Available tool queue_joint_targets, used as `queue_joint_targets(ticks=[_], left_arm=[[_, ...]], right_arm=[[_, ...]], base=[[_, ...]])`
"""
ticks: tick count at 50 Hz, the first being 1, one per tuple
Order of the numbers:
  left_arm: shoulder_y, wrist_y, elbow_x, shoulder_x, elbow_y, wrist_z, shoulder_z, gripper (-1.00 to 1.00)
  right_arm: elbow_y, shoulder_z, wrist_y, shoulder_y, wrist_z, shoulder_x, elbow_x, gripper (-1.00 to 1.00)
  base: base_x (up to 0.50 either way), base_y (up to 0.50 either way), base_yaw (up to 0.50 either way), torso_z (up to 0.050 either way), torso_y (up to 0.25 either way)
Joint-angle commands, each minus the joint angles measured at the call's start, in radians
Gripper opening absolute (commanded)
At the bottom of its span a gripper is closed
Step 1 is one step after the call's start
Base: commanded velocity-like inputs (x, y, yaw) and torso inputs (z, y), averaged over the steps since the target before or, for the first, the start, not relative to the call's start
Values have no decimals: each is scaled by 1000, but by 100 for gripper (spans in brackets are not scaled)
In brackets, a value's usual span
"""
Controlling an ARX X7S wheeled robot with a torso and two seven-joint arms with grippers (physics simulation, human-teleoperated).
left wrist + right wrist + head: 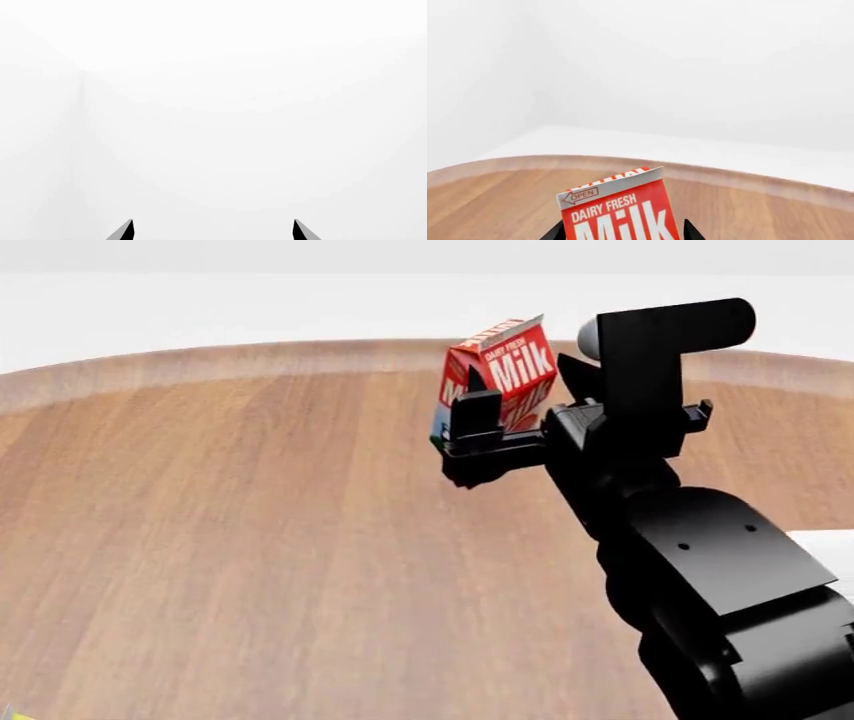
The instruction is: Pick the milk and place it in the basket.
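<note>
The milk [505, 375], a gable-top carton with a red top and white "Milk" lettering, hangs tilted above the wooden table [240, 540] at the far middle in the head view. My right gripper [514, 435] is shut on the milk, one dark finger on each side. In the right wrist view the milk [617, 207] fills the gap of the right gripper [622, 231]. My left gripper [213, 231] stands open in the left wrist view, facing only white, with nothing between its fingers. It does not show in the head view. The basket is out of view.
The round table's far edge [267, 360] curves across the back, with white floor and wall beyond. A white object's corner [825, 545] peeks in at the right edge behind my right arm. A small yellowish bit [8, 714] shows at the bottom left corner.
</note>
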Motion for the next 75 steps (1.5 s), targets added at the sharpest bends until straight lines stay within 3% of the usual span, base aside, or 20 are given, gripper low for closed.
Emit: queue_joint_targets(ticks=[1,20,33,47,56,75], left_arm=[[-4,43,41,24,-52,3,-21,100],[-3,43,41,25,-52,4,-22,100],[1,52,39,28,-63,8,-26,100],[9,57,40,26,-68,8,-31,100],[15,63,47,35,-80,14,-24,100],[14,55,46,37,-76,14,-23,100]], right_arm=[[50,42,-53,9,-23,-33,-51,-100],[51,40,-54,10,-22,-32,-49,-100],[531,-76,49,534,-345,-110,-124,-100],[1070,-203,-2,919,-604,-229,-269,-100],[1079,-240,59,1043,-661,-213,-367,-100],[1080,-162,147,1232,-753,-200,-609,-100]], base=[[0,0,0,0,0],[0,0,0,1,2],[0,0,0,1,2],[0,0,0,1,1],[0,0,0,0,1],[0,0,0,1,2]])
